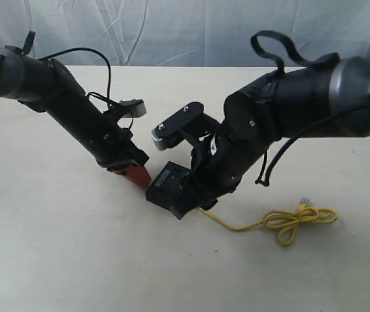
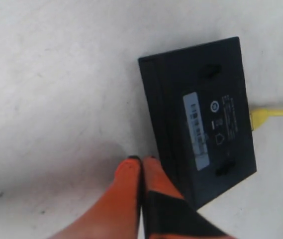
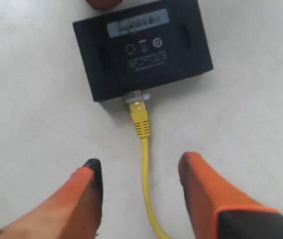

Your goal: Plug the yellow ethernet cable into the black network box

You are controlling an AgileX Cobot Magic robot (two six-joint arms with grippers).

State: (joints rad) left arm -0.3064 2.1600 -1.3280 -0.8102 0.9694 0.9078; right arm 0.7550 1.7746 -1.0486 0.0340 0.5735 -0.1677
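The black network box (image 1: 167,186) (image 2: 201,119) (image 3: 143,47) lies flat on the white table with its white label strip up. The yellow ethernet cable (image 1: 289,220) (image 3: 143,149) has its clear plug seated in the box's side port (image 3: 138,97); its other end lies looped on the table to the right. My right gripper (image 3: 140,167) is open, its orange fingers astride the cable without touching it, just behind the plug. My left gripper (image 2: 142,162) (image 1: 140,175) is shut on nothing, its tips resting against the box's opposite edge.
A white cloth backdrop hangs behind the table (image 1: 54,247). Both arms lean in over the middle, the right arm (image 1: 302,104) hiding part of the box in the exterior view. Bare tabletop lies in front and to the left.
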